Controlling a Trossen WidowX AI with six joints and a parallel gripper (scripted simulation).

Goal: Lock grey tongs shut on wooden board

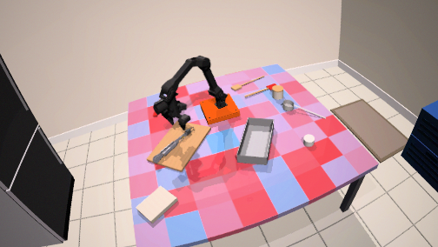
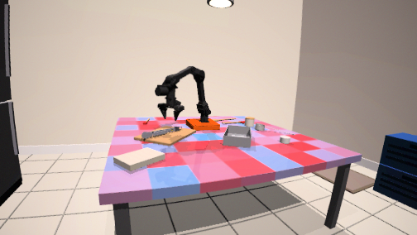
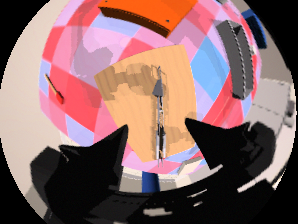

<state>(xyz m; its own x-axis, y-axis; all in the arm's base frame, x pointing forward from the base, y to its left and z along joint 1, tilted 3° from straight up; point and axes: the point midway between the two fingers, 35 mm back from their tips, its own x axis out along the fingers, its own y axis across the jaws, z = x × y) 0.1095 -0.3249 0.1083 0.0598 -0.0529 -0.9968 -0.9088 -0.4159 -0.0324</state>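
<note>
your gripper hangs above the board, its 2 fingers spread wide with nothing between them. the tongs lie on the board, their 2 arms close together. the tin stands apart from the board.

The robot's single arm is matte black all over, built of slim straight links with bulkier, blocky joint housings between them. It rises from a flat, square, bright orange base plate with small dark screw holes near its corners. The black end effector has two wedge-shaped fingers tapering to points.
</note>
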